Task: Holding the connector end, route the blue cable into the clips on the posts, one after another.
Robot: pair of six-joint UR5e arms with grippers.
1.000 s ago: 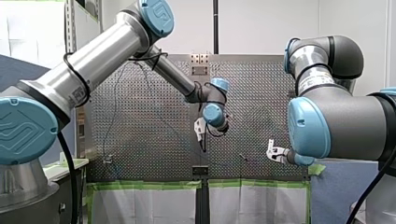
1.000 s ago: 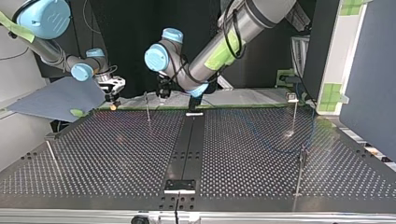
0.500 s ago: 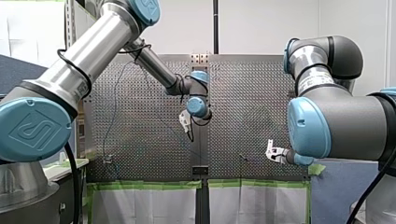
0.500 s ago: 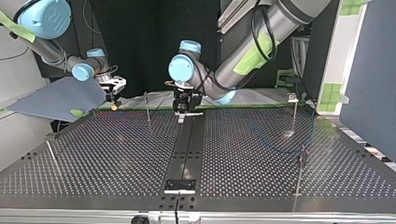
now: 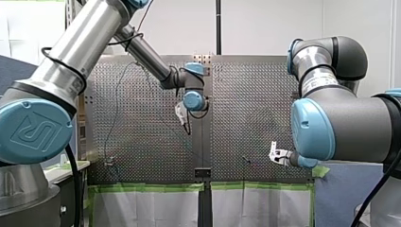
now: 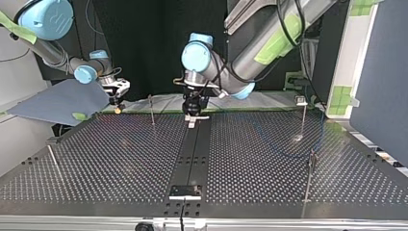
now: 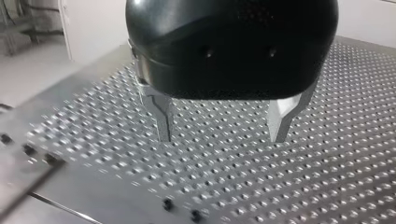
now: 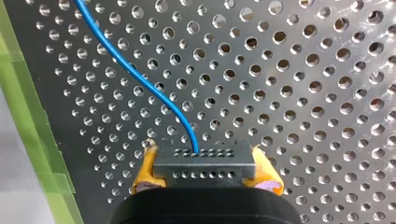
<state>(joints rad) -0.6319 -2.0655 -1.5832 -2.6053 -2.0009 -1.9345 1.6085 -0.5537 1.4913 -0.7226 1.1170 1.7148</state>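
My right gripper (image 8: 205,176) is shut, its yellow pads (image 8: 145,173) clamping a dark connector block (image 8: 204,164). The blue cable (image 8: 140,79) leaves the connector and curves away over the perforated plate. In the top view this gripper (image 6: 115,105) hangs at the far left edge of the table. My left gripper (image 7: 222,139) is open, its metal fingers (image 7: 163,122) wide apart over bare plate with nothing between them. It hovers near the table's centre strip (image 6: 191,117), far from the connector. A faint blue loop of cable (image 6: 288,153) lies at the top view's right.
Thin posts stand on the perforated table (image 6: 120,159): one near the far edge (image 6: 152,109), two at the right (image 6: 304,118) (image 6: 309,175), one leaning at the left (image 6: 53,161). Green tape (image 8: 28,121) edges the plate beside my right gripper.
My left arm has swung its open gripper to the right in the top view, from beside the far post to the centre strip. My right arm has not moved.
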